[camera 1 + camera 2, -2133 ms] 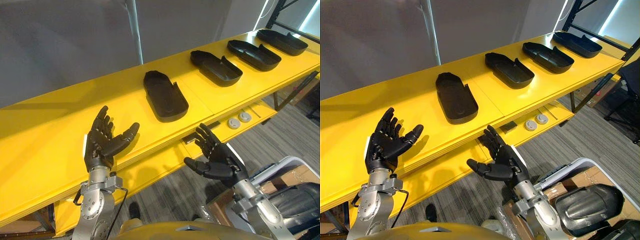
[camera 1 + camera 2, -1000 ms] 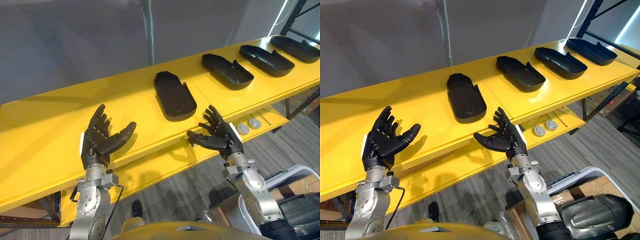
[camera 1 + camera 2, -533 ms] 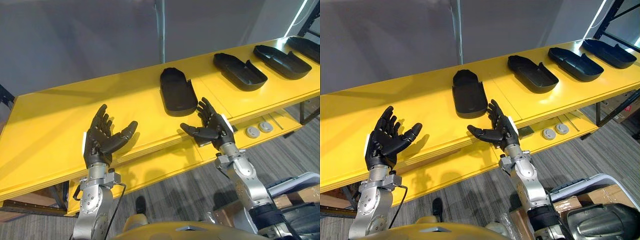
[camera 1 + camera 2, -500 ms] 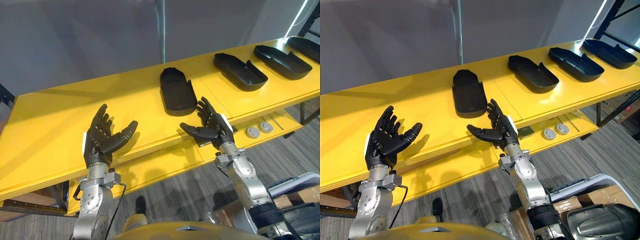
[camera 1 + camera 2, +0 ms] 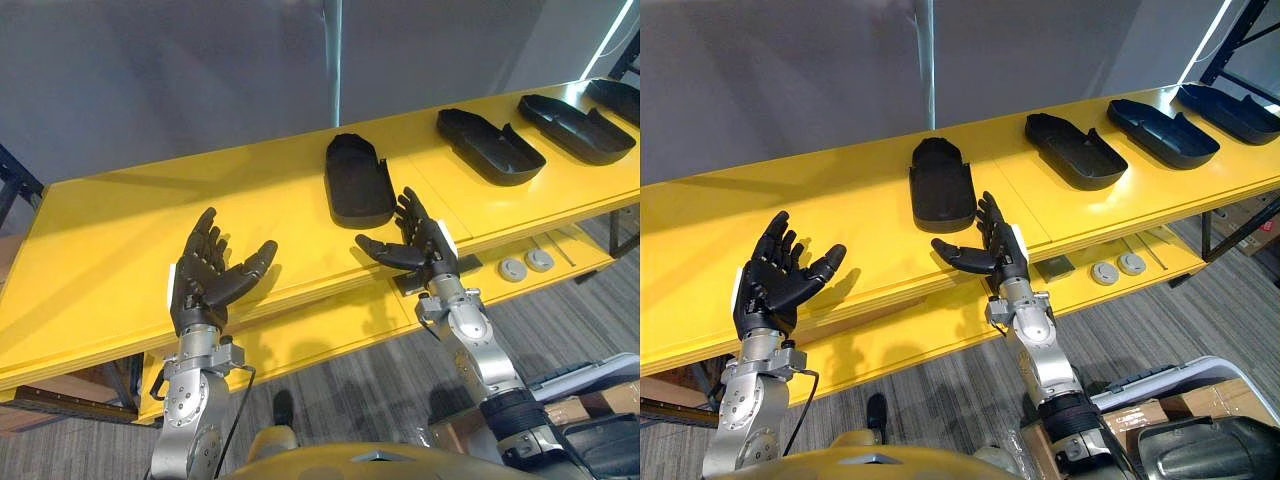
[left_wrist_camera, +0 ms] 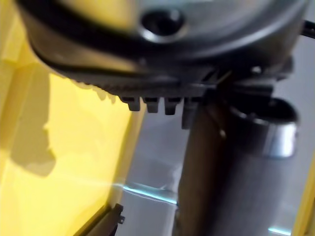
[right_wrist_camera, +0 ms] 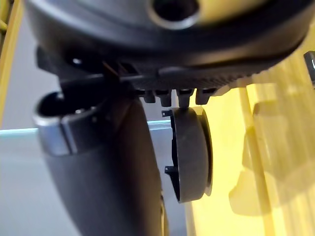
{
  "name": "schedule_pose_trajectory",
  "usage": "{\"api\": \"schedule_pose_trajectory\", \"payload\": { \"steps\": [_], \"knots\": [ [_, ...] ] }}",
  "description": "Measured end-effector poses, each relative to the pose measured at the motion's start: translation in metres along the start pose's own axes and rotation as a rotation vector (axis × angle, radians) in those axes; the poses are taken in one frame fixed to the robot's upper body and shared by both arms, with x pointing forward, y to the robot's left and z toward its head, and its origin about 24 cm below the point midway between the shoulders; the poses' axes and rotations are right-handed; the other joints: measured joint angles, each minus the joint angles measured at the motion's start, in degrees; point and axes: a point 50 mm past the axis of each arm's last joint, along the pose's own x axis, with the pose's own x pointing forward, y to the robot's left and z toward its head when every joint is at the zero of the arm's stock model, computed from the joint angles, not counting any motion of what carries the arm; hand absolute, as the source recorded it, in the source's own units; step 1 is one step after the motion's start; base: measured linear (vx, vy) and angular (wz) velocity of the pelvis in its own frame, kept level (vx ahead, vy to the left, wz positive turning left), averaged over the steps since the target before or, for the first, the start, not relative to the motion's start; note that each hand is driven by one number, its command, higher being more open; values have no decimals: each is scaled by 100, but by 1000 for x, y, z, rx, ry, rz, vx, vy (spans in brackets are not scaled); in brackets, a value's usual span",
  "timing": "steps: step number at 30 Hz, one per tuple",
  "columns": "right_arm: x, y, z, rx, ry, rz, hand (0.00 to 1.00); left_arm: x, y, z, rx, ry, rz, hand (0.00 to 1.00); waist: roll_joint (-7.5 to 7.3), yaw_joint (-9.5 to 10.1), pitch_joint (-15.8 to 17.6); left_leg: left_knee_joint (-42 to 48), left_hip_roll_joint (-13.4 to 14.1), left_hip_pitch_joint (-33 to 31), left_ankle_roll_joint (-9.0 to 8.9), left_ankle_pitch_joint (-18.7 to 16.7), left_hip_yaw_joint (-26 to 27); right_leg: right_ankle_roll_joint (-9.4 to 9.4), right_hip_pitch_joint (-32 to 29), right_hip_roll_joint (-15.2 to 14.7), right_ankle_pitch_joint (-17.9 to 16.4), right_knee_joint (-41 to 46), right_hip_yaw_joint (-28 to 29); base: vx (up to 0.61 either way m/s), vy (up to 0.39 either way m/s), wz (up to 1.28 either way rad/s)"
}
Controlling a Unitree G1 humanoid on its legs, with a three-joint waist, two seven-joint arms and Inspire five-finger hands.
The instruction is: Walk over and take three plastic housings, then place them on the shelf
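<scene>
The right hand (image 5: pixel 422 248) has been moving in from outside the shelf's front edge, where it was hanging over the floor two seconds ago, and is now hovering over the front of the yellow shelf (image 5: pixel 120 250). The whole view has also been swinging across the shelf, so the housings' shift in the frame is the camera's own. The right hand is holding its fingers (image 5: pixel 408 208) straight and spread, thumb pointing toward the left hand, and is gripping nothing. Its fingertips are lining up in the view with the near right corner of the nearest housing (image 5: pixel 357 182); whether they are touching it cannot be told. In the right wrist view that housing is showing edge-on (image 7: pixel 189 155) past the fingers, lying flat on the yellow top. The left hand (image 5: pixel 203 285) is staying raised over the shelf's front edge, well apart from the housing, palm facing inward with fingers spread and slightly relaxed, and is holding nothing. All the housings are lying open side up in a row along the shelf: beyond the nearest one, the second housing (image 5: pixel 490 146), the third housing (image 5: pixel 575 126) and the fourth housing (image 5: pixel 622 98) are trailing off to the robot's right. On the lower shelf (image 5: pixel 320 330), two round grey discs (image 5: pixel 526 264) are resting side by side near a dark block (image 5: pixel 1055 266).
</scene>
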Motion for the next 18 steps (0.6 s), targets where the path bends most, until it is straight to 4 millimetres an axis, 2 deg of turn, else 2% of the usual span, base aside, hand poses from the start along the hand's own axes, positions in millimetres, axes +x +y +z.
{"api": "schedule_pose_trajectory", "payload": {
  "steps": [5,13,18],
  "knots": [
    [-1,-1,7,-51,-39,-29,100,0,-2,0,-2,0,-44,100,12,-10,4,1,0,-1,-2,-2,7,3,-1,1,2,-4,7,0,0,0],
    [-17,-12,68,-51,-321,-81,100,8,-13,7,-13,-43,-127,100,37,-121,-3,3,12,57,-28,-28,132,18,-10,0,17,-13,123,-1,0,-6],
    [-31,-13,79,-46,-382,-84,100,18,-28,25,-41,-127,-198,100,45,-215,-14,2,22,164,-16,-74,279,19,-8,-12,29,-14,275,1,-6,-16]
  ]
}}
